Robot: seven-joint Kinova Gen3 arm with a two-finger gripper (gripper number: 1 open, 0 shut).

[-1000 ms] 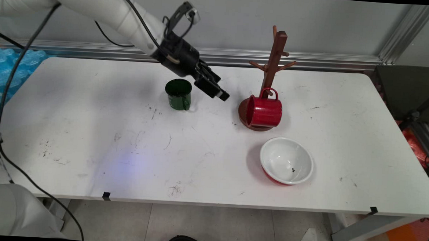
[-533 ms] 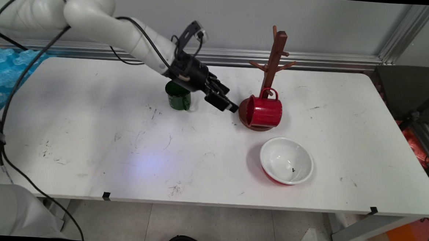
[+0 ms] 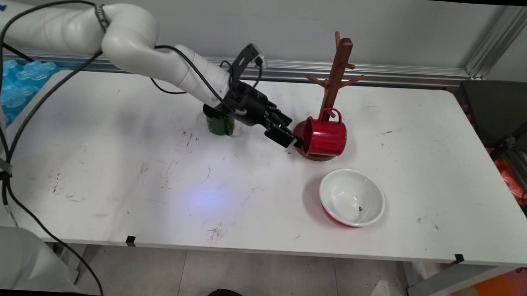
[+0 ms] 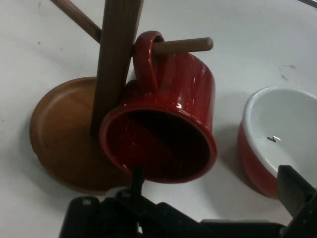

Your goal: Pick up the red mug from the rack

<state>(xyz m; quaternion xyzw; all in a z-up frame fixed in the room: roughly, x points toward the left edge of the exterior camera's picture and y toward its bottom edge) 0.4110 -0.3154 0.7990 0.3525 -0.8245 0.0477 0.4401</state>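
Note:
A red mug (image 3: 325, 137) hangs by its handle on a low peg of the brown wooden mug tree (image 3: 337, 75), its mouth turned left toward my gripper (image 3: 293, 142). The gripper is open, low over the table, its tips at the mug's rim and the tree's round base (image 4: 59, 134). In the hand view the red mug (image 4: 168, 124) fills the middle, its mouth facing the camera between the spread fingers; the left fingertip (image 4: 136, 178) stands at the lower rim. Nothing is held. A dark green mug (image 3: 219, 121) stands upright behind the wrist, partly hidden.
A bowl (image 3: 352, 197), white inside and red outside, sits on the table in front of the mug tree, and shows in the hand view as the bowl (image 4: 277, 134) at right. Black cables hang from the arm. The wall rail runs along the table's far edge.
The gripper has travelled right and downward, from beside the green mug to the red mug's mouth. The arm now covers part of the green mug. Mugs, tree and bowl have not moved.

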